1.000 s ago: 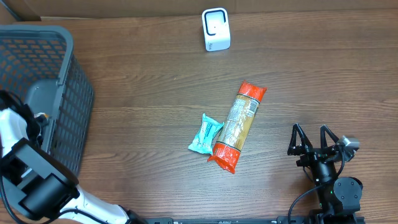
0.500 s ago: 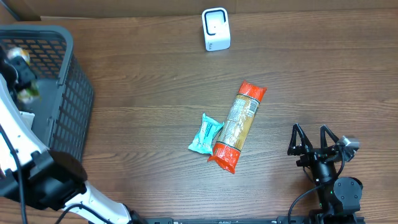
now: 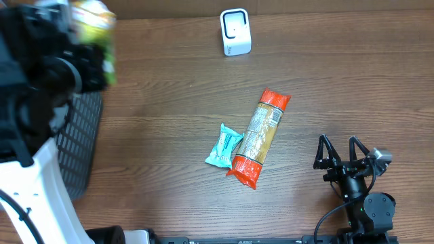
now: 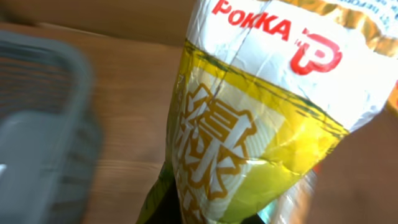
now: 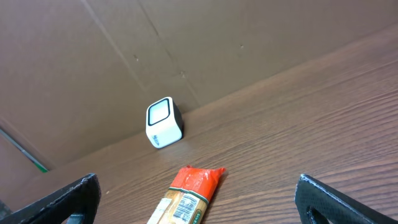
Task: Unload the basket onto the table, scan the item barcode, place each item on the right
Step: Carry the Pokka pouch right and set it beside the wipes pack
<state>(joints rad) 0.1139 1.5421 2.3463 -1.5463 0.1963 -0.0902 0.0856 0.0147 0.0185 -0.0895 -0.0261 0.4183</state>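
You have a brown wooden table (image 3: 169, 95) in front of you. A white scanner (image 3: 235, 32) stands near its far edge. Around the middle lies a long packet with orange ends (image 3: 260, 138), with a small teal packet (image 3: 224, 146) touching its left side. A grey mesh basket (image 3: 81, 129) sits at the left edge

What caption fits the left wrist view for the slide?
Close-up of the held Pokka packet filling the frame, with the wooden table behind and the grey basket blurred at left.

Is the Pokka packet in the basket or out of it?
Out. The left gripper holds the packet above the table, with the basket off to its side.
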